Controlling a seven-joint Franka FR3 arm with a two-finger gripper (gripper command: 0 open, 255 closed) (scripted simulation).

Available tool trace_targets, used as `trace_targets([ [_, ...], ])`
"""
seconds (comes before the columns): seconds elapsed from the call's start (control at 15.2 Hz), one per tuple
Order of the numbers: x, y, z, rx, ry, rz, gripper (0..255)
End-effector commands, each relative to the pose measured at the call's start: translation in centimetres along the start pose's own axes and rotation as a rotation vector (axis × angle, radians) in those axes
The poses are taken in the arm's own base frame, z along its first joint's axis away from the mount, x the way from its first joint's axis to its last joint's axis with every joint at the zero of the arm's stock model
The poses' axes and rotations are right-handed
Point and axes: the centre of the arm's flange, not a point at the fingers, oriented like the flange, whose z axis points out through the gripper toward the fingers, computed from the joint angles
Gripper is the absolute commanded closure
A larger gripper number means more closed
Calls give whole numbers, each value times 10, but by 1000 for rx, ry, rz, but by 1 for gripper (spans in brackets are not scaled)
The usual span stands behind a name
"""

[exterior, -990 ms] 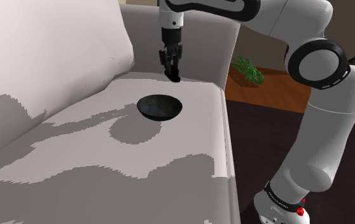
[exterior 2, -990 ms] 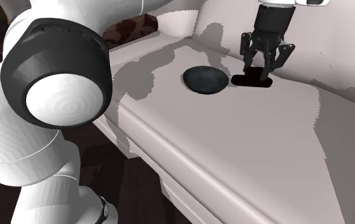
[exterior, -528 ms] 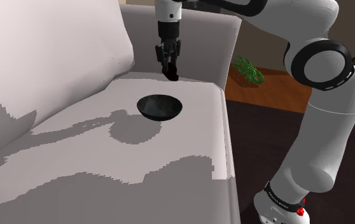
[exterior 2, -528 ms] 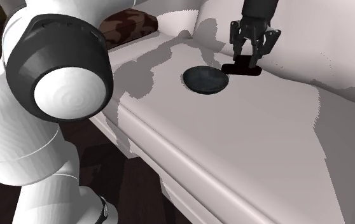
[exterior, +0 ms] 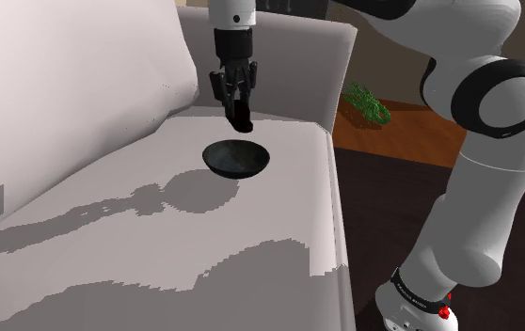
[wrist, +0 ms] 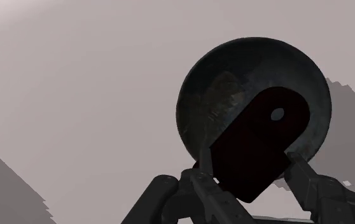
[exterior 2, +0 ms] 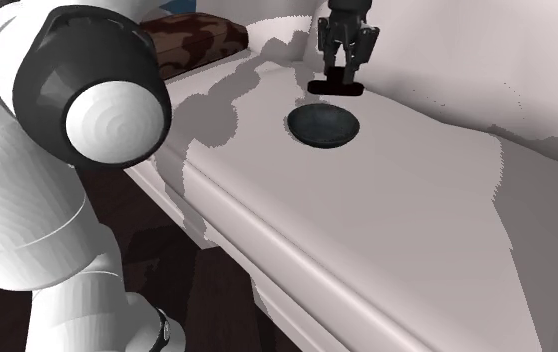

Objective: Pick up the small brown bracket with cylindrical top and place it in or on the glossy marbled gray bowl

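A pale sofa [exterior: 101, 235] spans the shoulder view's left and middle. Toward its far end the gripper [exterior: 239, 105] points down, its fingers [wrist: 203, 183] clamped on a dark brown bracket [exterior: 243, 119] with a small hole in its flat plate. The bracket hangs just above the dark glossy bowl [exterior: 237, 158], near its far rim. Further right are a green plant [exterior: 366, 103] on the floor and the white arm [exterior: 482, 188].

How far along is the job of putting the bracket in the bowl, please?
Done: the pick-up; the claw is shut on the dark brown bracket, which hangs clear of the sofa seat. In hand: the carry; the wrist view shows the bracket over the dark marbled bowl. Left: lowering it and opening the claw.
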Motion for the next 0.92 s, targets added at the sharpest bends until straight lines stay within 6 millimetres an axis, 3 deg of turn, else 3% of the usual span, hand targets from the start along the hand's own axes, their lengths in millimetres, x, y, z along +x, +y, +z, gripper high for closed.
trace_targets([
  [0.0,-8,-13,5,0,0,2,255],
  [0.86,-3,-19,73,0,0,2,255],
])
